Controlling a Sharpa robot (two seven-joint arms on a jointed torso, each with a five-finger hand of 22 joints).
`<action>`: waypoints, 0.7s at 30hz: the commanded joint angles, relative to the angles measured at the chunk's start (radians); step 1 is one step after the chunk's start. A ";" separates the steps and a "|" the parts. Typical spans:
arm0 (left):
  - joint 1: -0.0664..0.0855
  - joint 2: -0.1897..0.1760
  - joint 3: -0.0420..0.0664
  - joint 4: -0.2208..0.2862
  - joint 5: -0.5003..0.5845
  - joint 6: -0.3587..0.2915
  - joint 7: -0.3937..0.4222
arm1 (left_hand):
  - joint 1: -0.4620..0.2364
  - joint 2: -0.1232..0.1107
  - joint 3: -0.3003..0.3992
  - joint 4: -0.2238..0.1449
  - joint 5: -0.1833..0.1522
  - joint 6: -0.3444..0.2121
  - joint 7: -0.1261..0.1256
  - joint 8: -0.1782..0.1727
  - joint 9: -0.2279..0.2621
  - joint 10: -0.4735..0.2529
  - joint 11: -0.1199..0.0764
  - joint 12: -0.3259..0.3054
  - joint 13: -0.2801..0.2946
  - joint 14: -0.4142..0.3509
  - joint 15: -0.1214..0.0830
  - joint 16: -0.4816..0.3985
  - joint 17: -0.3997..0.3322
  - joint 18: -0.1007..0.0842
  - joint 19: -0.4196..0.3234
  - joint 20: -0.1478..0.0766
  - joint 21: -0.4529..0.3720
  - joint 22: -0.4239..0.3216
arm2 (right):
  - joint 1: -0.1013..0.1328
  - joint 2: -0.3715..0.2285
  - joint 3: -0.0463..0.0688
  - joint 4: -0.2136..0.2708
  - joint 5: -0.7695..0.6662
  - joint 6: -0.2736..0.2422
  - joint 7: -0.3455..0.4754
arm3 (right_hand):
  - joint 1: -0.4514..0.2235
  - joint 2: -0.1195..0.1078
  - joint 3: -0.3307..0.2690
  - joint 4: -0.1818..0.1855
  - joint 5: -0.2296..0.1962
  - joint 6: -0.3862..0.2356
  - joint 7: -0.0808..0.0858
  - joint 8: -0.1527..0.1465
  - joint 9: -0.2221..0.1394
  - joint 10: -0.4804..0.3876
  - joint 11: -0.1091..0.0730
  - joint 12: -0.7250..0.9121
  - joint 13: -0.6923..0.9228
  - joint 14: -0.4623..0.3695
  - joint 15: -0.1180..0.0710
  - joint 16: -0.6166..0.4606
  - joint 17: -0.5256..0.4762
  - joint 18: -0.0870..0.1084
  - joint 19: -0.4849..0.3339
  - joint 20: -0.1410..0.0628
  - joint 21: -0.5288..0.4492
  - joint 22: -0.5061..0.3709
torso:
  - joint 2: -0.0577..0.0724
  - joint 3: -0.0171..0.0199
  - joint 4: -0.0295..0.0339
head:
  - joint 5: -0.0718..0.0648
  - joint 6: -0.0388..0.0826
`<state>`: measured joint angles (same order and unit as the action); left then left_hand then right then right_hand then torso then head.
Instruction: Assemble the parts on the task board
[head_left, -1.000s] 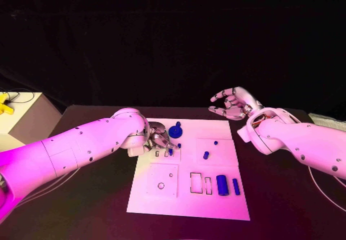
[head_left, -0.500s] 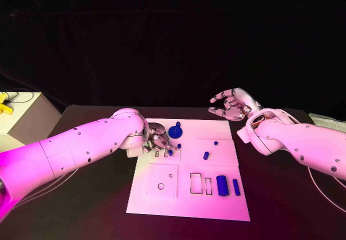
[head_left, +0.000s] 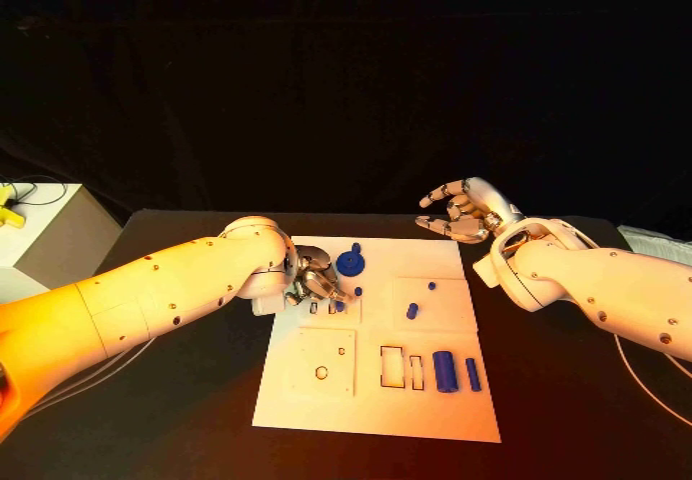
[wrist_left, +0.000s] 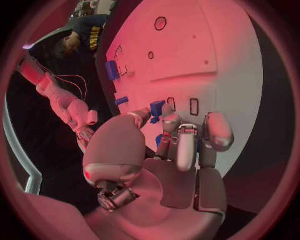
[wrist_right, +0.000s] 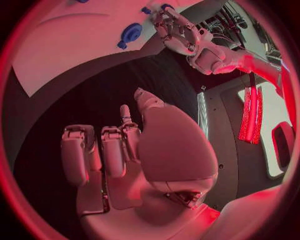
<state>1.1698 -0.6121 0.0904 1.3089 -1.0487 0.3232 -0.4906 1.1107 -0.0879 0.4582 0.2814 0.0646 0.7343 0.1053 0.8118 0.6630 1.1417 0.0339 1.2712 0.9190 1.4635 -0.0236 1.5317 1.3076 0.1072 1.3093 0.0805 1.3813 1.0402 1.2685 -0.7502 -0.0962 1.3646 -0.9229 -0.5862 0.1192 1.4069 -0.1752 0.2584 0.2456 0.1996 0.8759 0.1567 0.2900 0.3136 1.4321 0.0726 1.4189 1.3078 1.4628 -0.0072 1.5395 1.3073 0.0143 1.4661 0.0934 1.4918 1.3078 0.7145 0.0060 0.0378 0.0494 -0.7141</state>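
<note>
Left hand (head_left: 315, 283) is above the task board (head_left: 378, 400), over its upper left part. Fingers curled in tight. In the left wrist view the fingertips (wrist_left: 169, 121) close around a small blue part (wrist_left: 157, 107), thumb on one side and the other fingers on the opposite side. Reads as a pinch, but contact is partly hidden by the fingers. Two narrow slots (wrist_left: 194, 106) in the board lie just beyond the fingertips.

Right hand (head_left: 464, 211) is raised off the table (head_left: 577, 420), past the board's far right corner. Fingers loosely curled and spread apart, nothing between them. In the right wrist view the palm (wrist_right: 172, 150) faces bare table, with the board edge well beyond the fingertips.

Blue parts counted in the head view:
- 1 round disc-shaped part (head_left: 351, 264) just beyond the left fingers, toward the far edge
- 2 small pieces at the left fingertips
- 2 small pegs on the upper right panel: one dot-sized (head_left: 431, 286), one slightly longer (head_left: 411, 311), between the two hands
- 1 thick cylinder (head_left: 444, 371) and 1 thinner bar (head_left: 472, 374) side by side on the lower right part, well apart from both hands

That's at least 7 blue parts total. Two empty rectangular cut-outs (head_left: 391, 366) lie just left of the cylinder. Two round holes (head_left: 320, 372), one larger than the other, are on the lower left panel.
</note>
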 joint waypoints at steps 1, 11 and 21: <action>-0.008 -0.001 -0.006 0.000 -0.003 0.035 -0.016 | 0.021 0.000 0.027 -0.003 0.005 -0.004 -0.007 0.007 0.013 -0.007 -0.006 -0.007 -0.003 0.066 -0.008 -0.007 0.171 -0.010 -0.003 -0.007 0.002 -0.004 | -0.001 0.002 0.000 -0.001 -0.011 0.012 -0.002 | -0.005 -0.008 0.004 0.002 0.006 -0.007 0.001 -0.002 -0.001 -0.005 0.001 -0.004 0.133 0.093 0.003 -0.003 0.209 0.006 0.071 0.003 -0.004 0.199 | 0.001 -0.0005 0.0002 | 0.000 0.000; -0.008 -0.012 -0.005 0.004 0.094 0.021 -0.015 | 0.077 -0.009 0.198 -0.063 0.007 -0.010 -0.023 0.049 0.089 -0.012 -0.020 -0.015 -0.010 0.063 -0.021 -0.013 0.165 -0.008 -0.008 -0.016 -0.002 -0.011 | -0.004 0.003 -0.001 -0.007 -0.011 0.014 -0.009 | -0.005 -0.007 0.005 0.002 0.007 -0.007 0.001 -0.002 -0.002 -0.005 0.001 -0.005 0.133 0.093 0.003 -0.004 0.208 0.007 0.071 0.003 -0.005 0.198 | 0.003 -0.0008 0.0013 | 0.000 0.002; -0.009 -0.039 -0.002 0.030 0.177 0.015 -0.014 | 0.046 -0.027 0.406 -0.159 0.009 -0.021 -0.031 0.103 0.183 0.004 -0.029 -0.015 -0.005 0.066 -0.029 -0.011 0.172 -0.010 -0.005 -0.024 -0.001 -0.003 | -0.009 0.001 -0.001 -0.009 -0.011 0.019 -0.013 | -0.006 -0.007 0.006 0.002 0.007 -0.007 0.001 -0.002 -0.002 -0.005 0.001 -0.005 0.133 0.093 0.003 -0.004 0.208 0.007 0.071 0.003 -0.005 0.198 | 0.004 -0.0008 0.0028 | -0.002 0.007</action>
<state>1.1646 -0.6487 0.0907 1.3356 -0.9243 0.3209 -0.4883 1.1716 -0.1105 0.7081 0.2758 0.0693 0.7147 0.0831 0.8855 0.7172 1.1438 0.0069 1.2611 0.9134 1.4669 -0.0485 1.5237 1.3076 0.1074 1.3060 0.0624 1.3812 1.0363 1.2606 -0.7493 -0.0975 1.3560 -0.9247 -0.5802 0.1077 1.4069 -0.1752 0.2583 0.2456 0.1996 0.8758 0.1567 0.2900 0.3129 1.4322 0.0726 1.4189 1.3075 1.4629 -0.0073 1.5395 1.3073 0.0143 1.4661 0.0934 1.4918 1.3075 0.7185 0.0047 0.0395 0.0465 -0.7077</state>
